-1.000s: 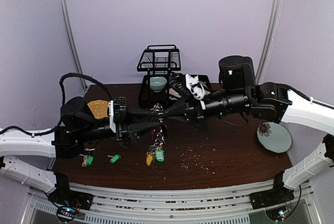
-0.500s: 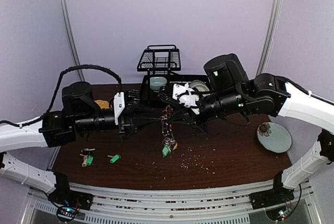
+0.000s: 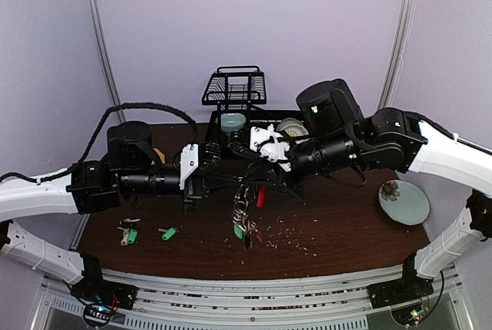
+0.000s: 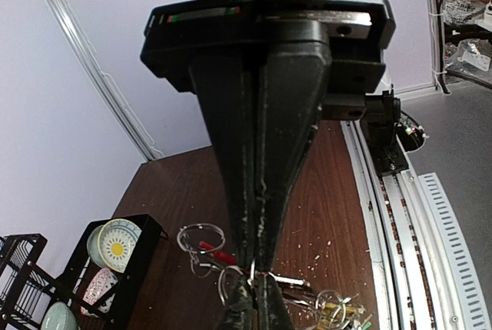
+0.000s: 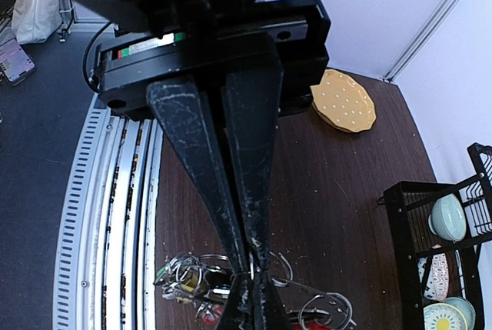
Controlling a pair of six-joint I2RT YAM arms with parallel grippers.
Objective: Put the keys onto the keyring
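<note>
Left pincer (image 4: pixel 254 268): your fingers are clenched right together, nipping a thin wire loop of the keyring (image 3: pixel 241 208).
Right pincer (image 5: pixel 250 265): same deal, squeezed tight on the keyring, tip to tip with the left one.
Keyring: dangles above the surface (image 3: pixel 338 230) between both arms, red arc (image 3: pixel 260 196) up top, green tag (image 3: pixel 238 230) near the bottom.
Loose keys (image 3: pixel 168 232): two green-tagged ones on the surface, well off to the left.

Dark brown wooden table (image 3: pixel 330 257): two green-tagged silver keys (image 3: pixel 168 233) near left, pale round patterned plate (image 3: pixel 403 201) right, black wire rack (image 3: pixel 234 88) far centre, scattered crumbs (image 3: pixel 288 234).
</note>
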